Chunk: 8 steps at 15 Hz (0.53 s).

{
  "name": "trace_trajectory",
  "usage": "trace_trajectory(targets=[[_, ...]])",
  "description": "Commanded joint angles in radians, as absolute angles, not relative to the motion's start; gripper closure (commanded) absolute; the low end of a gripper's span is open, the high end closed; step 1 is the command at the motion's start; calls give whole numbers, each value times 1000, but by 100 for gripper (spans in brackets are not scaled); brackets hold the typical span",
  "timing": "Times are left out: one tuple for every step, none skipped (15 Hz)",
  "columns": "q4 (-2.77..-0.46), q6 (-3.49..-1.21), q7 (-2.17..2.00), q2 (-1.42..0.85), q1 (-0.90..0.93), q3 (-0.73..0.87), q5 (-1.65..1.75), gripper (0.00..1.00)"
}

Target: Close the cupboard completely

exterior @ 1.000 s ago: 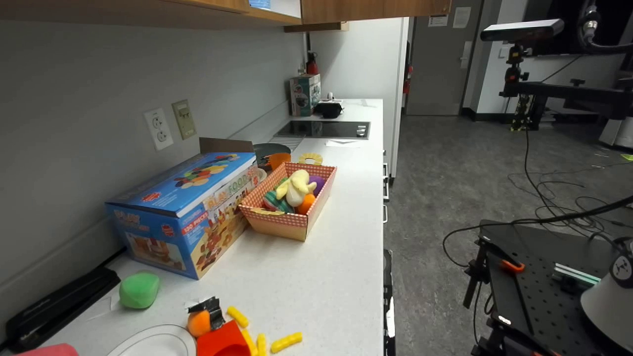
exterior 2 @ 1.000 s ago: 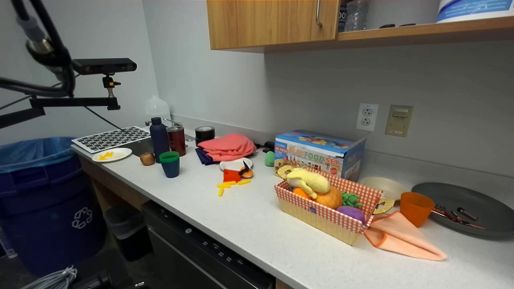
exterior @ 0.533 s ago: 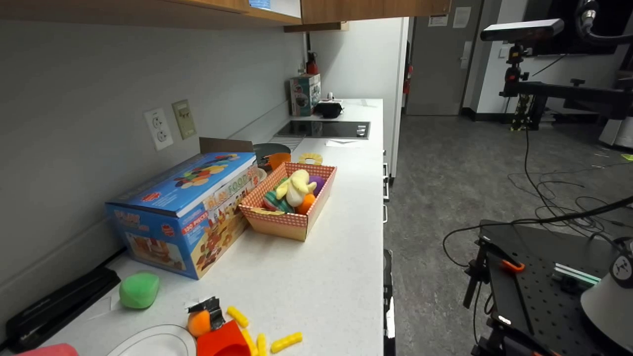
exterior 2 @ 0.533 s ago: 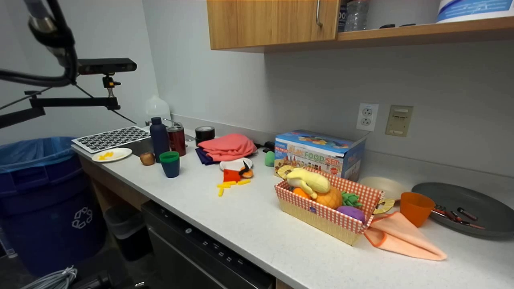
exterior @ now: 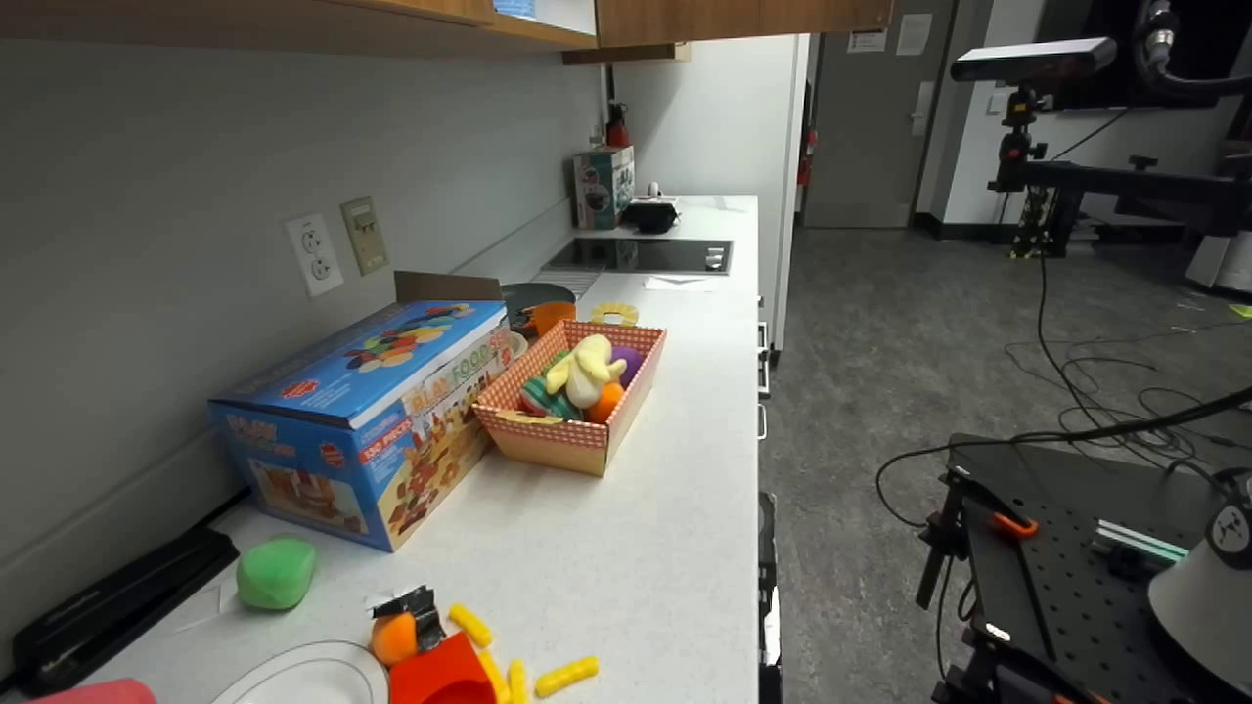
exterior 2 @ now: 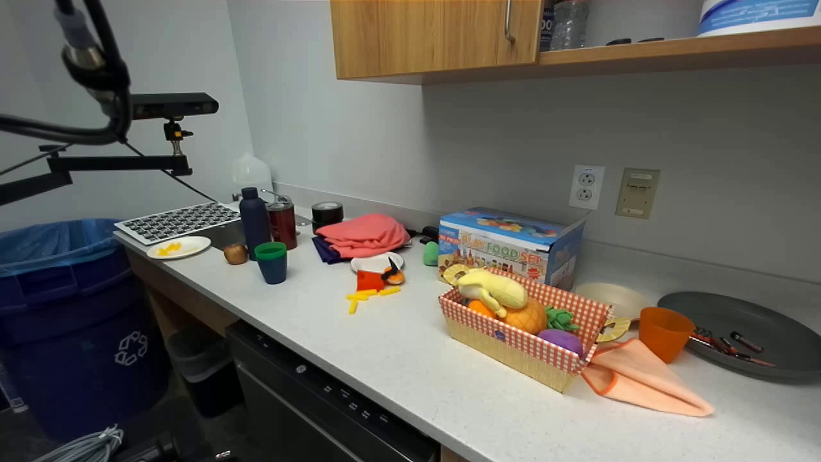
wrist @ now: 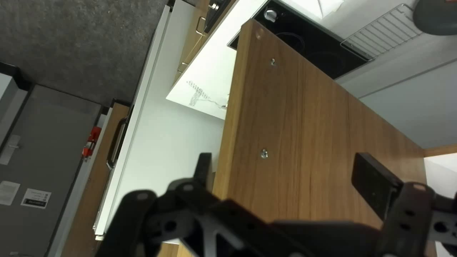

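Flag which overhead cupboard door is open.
The wooden door showing two screw heads, partly behind the end effector in the wrist view. It juts out from the cupboard; the shut door, in an exterior view, lies flat, its metal handle showing.

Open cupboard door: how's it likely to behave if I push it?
The door is probably stiff, being one flat, thick-edged panel. It should swing rather than slide, since it juts out from the cupboard. A push might skid: its face looks smooth around the screws.
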<state>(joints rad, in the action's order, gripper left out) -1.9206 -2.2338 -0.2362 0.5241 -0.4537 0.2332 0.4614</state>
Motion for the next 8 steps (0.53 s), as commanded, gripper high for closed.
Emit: trace_trajectory(targets=[[-1933,-2309,-280,520,-486,225,508,0],[-1936,-2336,-299,517,-502,220,534,0],[-1940,-2347,-300,517,-502,221,535,0],[-1931,-2308,-270,519,-483,228,502,0],[-1934,-2312,-272,519,-485,228,503,0],[-1936,-2312,-272,519,-485,228,503,0],[-1936,-2312,-272,519,-485,228,503,0],[-1937,-2312,-272,519,-485,227,503,0]])
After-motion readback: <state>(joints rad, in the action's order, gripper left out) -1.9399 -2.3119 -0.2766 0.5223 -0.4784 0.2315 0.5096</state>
